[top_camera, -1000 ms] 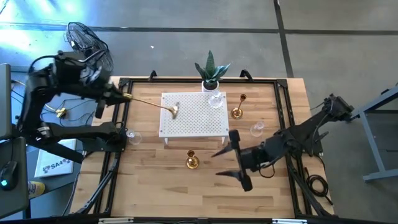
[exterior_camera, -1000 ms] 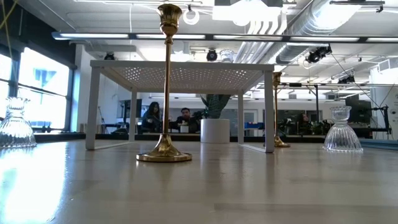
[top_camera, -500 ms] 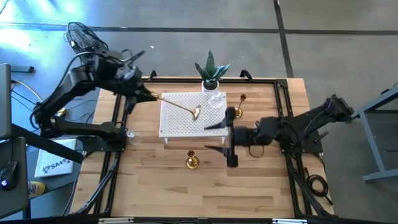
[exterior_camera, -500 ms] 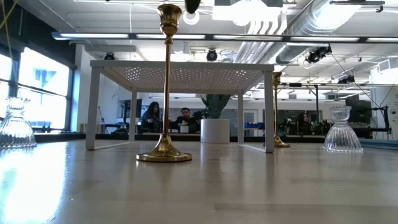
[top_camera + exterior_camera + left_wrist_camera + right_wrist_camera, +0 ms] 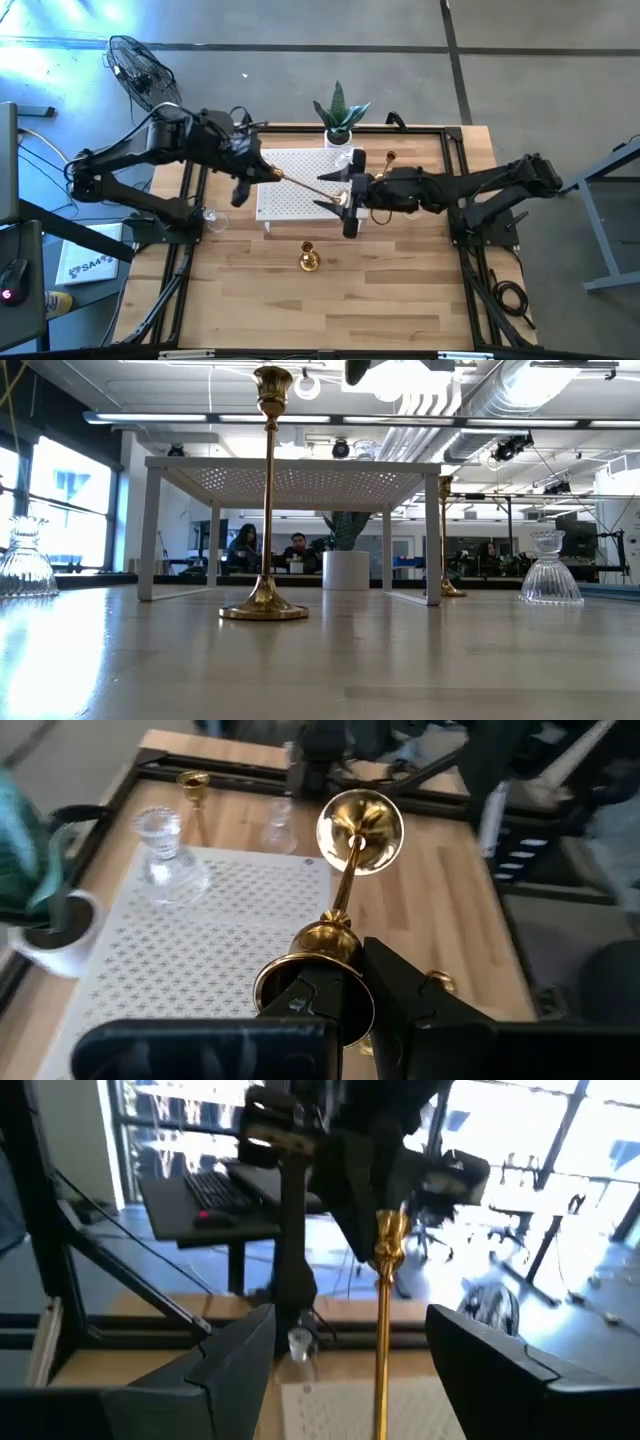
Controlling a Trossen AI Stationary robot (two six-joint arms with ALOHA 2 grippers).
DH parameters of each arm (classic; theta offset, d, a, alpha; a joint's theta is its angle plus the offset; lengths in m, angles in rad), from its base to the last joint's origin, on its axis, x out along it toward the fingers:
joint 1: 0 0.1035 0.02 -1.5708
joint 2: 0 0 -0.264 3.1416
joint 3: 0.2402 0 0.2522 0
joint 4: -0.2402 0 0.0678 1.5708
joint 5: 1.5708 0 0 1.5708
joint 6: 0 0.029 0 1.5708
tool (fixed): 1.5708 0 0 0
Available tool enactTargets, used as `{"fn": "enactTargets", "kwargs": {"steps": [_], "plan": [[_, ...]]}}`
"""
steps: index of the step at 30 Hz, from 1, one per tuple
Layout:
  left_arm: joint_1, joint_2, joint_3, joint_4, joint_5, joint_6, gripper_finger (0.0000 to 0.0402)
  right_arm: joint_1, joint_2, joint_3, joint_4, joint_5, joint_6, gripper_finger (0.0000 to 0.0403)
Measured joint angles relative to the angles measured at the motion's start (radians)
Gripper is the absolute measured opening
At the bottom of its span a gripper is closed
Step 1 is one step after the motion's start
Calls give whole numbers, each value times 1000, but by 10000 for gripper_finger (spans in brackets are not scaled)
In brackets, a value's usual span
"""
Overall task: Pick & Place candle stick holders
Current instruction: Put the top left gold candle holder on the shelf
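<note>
We held one gold candle holder (image 5: pixel 312 187) almost level above the white perforated rack (image 5: pixel 300 200), with the left gripper (image 5: pixel 350 1010) pinching it at the cup end of its stem, jaws pressed tight on the metal, and its flared base pointing toward the right arm. The right gripper (image 5: pixel 343 200) waited at that base with its jaws spread wide, one on each side of the stem and touching nothing that we could see; from the right wrist view the stem stood off-centre in the gap, nearer the right-hand finger. We judged this to be a handover in mid-air, and to do it well we needed the right jaws to close on the slim stem just behind the base, square to it, since polished metal would slide if caught at an angle. The left jaws ought to let go only once the right grip looked firm, and then draw straight back along the stem so as not to twist it. The other pieces sat apart from this: a second gold holder (image 5: pixel 309 259) upright on the tabletop (image 5: pixel 400 310) in front of the rack, a third gold one (image 5: pixel 389 158) beside a clear glass holder (image 5: pixel 347 160) at the far side near the potted plant (image 5: pixel 339 112), and another glass holder (image 5: pixel 211 218) at the tabletop's left edge. We had to keep the swing low and clear of the glass piece nearest the jaws.
</note>
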Motion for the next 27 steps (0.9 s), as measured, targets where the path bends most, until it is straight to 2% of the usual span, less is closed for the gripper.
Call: {"fn": "enactTargets", "kwargs": {"steps": [3, 9, 19, 23, 27], "plan": [[-41, 23, 0, 7, -64, -1, 13, -7, 19, 0, -33, 11, 11, 252], [-85, 54, 7, 61, -32, 6, 13, -37, 64, 0, -34, -40, 64, 252], [-109, 66, 21, 46, -40, 5, 13, -58, 80, 0, -68, -37, 89, 250], [-109, 66, 21, 48, -44, 5, 13, -58, 80, 0, -103, -33, 112, 229], [-108, 66, 21, 46, -45, 0, 13, -57, 80, 0, -112, -50, 112, 186]]}}
